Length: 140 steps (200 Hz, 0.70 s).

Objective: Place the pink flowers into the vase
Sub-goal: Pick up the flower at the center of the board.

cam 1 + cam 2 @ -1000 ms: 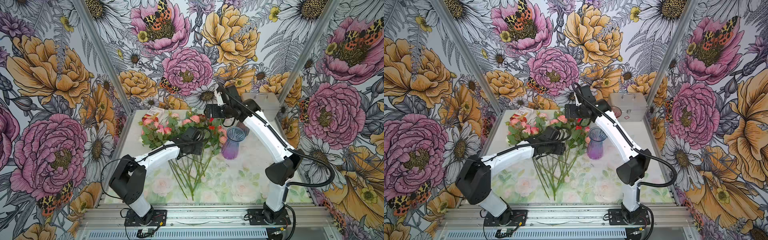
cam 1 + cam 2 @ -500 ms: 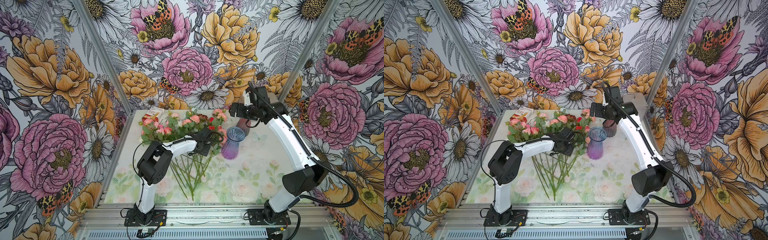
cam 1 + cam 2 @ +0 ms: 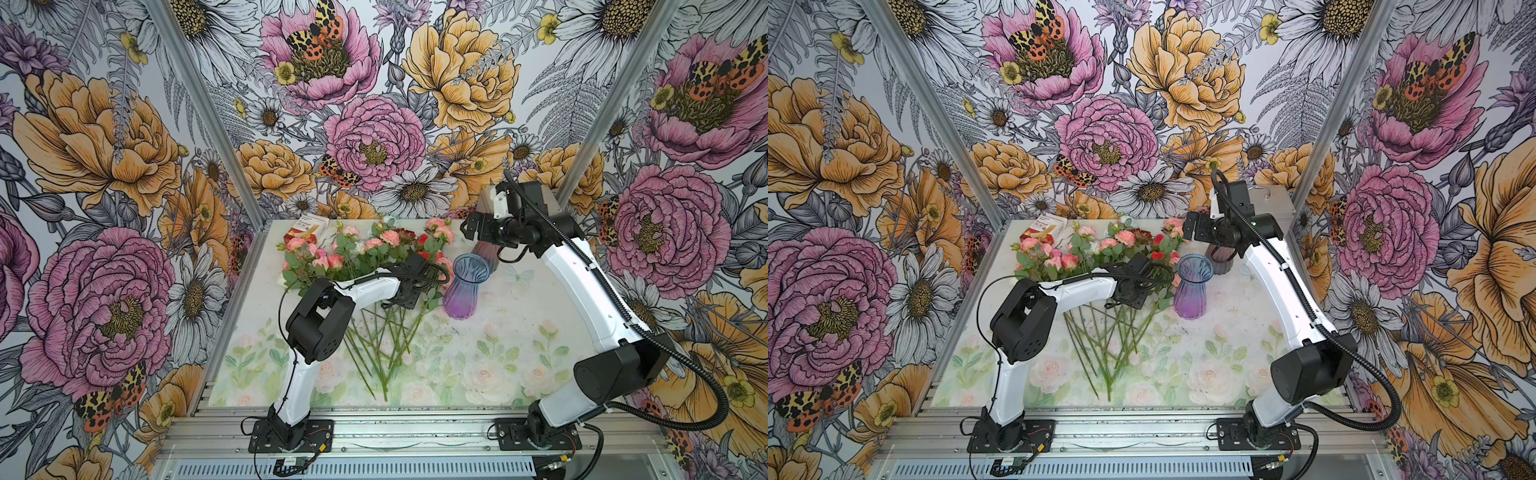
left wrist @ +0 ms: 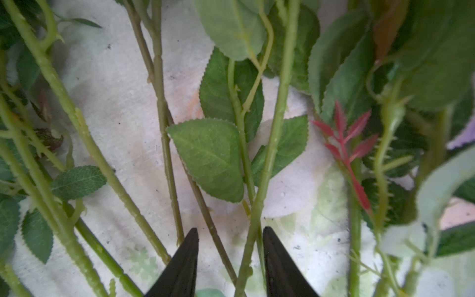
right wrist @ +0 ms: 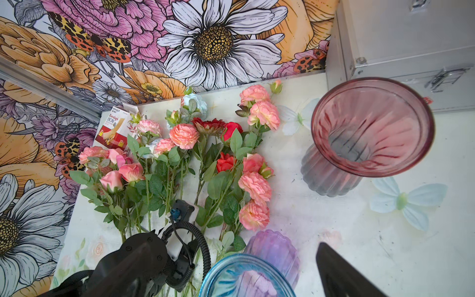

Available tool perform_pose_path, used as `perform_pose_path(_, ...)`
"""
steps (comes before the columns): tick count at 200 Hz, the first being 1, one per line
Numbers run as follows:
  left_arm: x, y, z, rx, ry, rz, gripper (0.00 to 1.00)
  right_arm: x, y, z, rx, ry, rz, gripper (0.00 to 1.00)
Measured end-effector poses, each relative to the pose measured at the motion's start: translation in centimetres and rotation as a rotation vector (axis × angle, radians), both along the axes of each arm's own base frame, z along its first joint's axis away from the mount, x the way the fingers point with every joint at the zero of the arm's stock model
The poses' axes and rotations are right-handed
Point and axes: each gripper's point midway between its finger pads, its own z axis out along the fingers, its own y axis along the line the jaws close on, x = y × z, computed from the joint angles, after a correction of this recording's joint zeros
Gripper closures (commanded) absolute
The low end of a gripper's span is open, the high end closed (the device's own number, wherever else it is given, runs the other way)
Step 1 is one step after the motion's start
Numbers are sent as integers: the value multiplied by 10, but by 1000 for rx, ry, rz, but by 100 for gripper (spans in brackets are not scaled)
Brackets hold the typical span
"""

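The pink flowers (image 3: 390, 237) (image 3: 1125, 237) (image 5: 183, 135) lie in a bunch at the back of the table, with their green stems (image 4: 270, 154) fanned toward the front. My left gripper (image 3: 401, 303) (image 4: 230, 231) is down on those stems. Its jaws are partly narrowed, and two stems pass between the fingers (image 4: 189, 257) with a gap on each side. A blue-rimmed purple vase (image 3: 464, 286) (image 3: 1192, 286) stands upright and empty just right of the bunch. A smoky pink vase (image 3: 484, 253) (image 5: 370, 133) stands behind it. My right gripper (image 3: 468, 228) (image 5: 236, 244) hovers wide open and empty above the vases.
Red and maroon blooms (image 5: 226, 162) and a small white rose (image 5: 195, 101) are mixed into the bunch. A bandage box (image 3: 309, 226) lies at the back left corner. A metal case (image 3: 1266, 203) stands at the back right, behind the right arm.
The right arm swung rightward from over the flowers to above the vases. The left arm folded at the elbow and shifted right along the stems. Its jaws have narrowed around them.
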Motion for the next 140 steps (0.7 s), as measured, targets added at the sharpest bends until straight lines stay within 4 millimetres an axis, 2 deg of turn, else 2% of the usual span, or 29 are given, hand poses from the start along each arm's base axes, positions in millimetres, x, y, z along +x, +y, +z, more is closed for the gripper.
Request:
perform_pose_path(9, 0, 0, -1, 5, 1, -6, 93, 0, 0, -1, 4, 2, 1, 1)
perform_pose_path(17, 0, 1, -3, 13, 4, -15, 100, 1, 0, -3, 6, 4, 3, 1)
perform_pose_path(77, 4, -1, -5, -24, 31, -10, 100, 1, 4, -14, 17, 15, 17, 1)
perform_pose_path(99, 4, 0, -1, -35, 25, -8, 100, 0, 6, -19, 23, 25, 26, 1)
perform_pose_path(117, 2, 6, 13, -51, 10, -1, 100, -1, 7, -25, 27, 39, 33, 1)
perform_pose_path(140, 1, 13, 43, -114, -20, 10, 100, -2, 8, -30, 32, 50, 39, 1)
